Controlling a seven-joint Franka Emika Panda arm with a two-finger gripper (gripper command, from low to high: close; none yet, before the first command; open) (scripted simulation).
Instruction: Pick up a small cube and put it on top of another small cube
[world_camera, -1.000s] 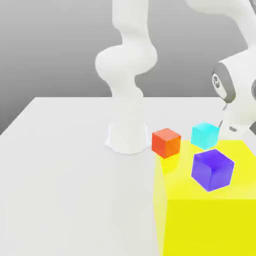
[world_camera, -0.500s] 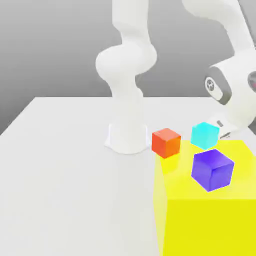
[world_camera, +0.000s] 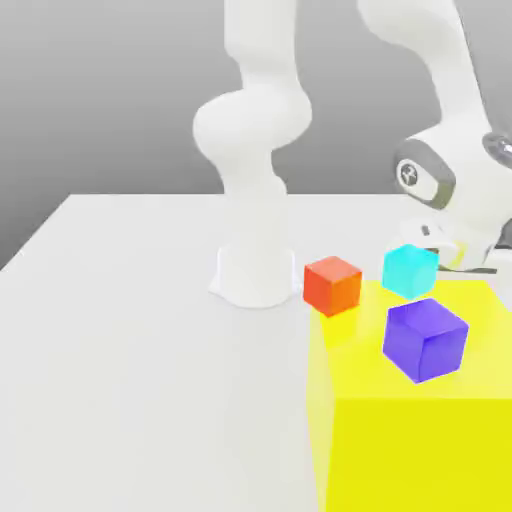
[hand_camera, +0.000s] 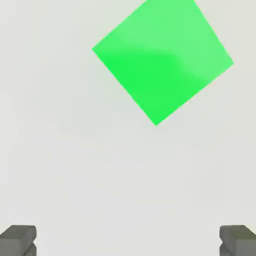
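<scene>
On the yellow block, at mid-frame of the exterior view, the small cube (world_camera: 332, 285) sits untouched beside the cyan cube (world_camera: 409, 270). Nothing is stacked; grasp, lift and placing remain. Gripper (hand_camera: 128, 240) gapes wide, empty.

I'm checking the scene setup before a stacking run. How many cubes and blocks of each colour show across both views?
Orange-red small cube: 1
Cyan cube: 1
Purple cube: 1
Yellow block: 1
Green square-faced block, seen from the hand view: 1
Total: 5
</scene>
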